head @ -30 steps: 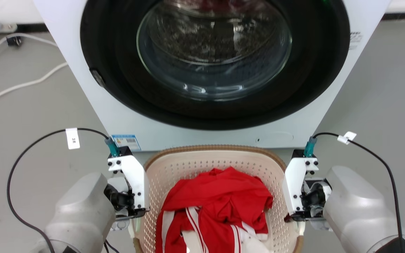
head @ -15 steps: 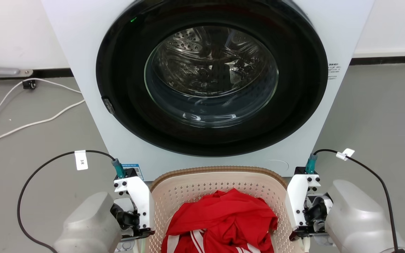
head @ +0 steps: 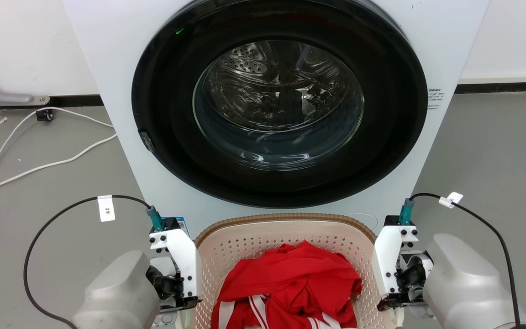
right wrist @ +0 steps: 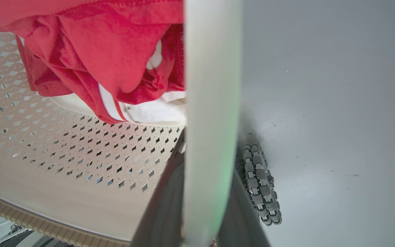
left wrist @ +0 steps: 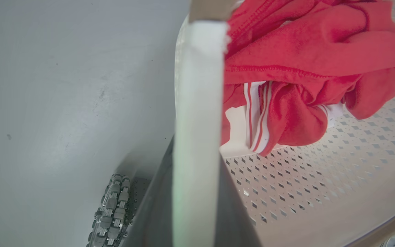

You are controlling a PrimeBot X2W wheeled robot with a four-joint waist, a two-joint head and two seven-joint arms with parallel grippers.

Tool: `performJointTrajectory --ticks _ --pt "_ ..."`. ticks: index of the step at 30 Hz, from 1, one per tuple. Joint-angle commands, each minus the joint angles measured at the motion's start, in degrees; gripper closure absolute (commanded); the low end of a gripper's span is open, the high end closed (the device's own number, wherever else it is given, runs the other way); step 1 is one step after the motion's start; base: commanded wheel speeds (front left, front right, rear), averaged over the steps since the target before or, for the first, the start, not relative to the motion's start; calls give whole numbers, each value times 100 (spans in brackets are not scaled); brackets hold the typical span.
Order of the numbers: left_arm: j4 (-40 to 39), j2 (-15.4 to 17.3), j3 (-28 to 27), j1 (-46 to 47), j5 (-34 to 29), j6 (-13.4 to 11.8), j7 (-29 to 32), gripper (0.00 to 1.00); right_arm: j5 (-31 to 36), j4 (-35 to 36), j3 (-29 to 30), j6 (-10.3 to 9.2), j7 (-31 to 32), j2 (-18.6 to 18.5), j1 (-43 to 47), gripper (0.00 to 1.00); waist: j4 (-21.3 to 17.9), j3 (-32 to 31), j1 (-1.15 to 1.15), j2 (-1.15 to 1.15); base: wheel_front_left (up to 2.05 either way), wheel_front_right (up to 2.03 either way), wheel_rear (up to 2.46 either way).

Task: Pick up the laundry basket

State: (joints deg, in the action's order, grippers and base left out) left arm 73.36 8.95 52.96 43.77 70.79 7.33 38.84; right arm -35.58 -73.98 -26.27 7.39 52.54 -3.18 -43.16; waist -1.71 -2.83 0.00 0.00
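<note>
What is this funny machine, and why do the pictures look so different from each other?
It is a robot with two arms. The big picture comes from a camera on its head, looking down at a white washing machine on a grey floor. In front of it is a cream laundry basket with red clothes inside. The other two pictures come from little cameras on the robot's wrists, so they look close up and tilted. In them, the left hand and the right hand each pinch one of the basket's white handles between two dark fingers. Its job is to pick the basket up.
</note>
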Motion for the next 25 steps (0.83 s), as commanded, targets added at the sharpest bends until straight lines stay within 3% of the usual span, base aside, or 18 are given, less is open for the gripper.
performJointTrajectory --ticks 1,25 --pt "-29 -33 -14 45 26 27 -33 100 39 25 16 18 -1 55 79 100 2 4 0 0 0 0 0" --pt "-38 3 39 52 109 27 28 100 -144 25 -52 18 85 57 85 100 -8 41 0 0 0 0 0"
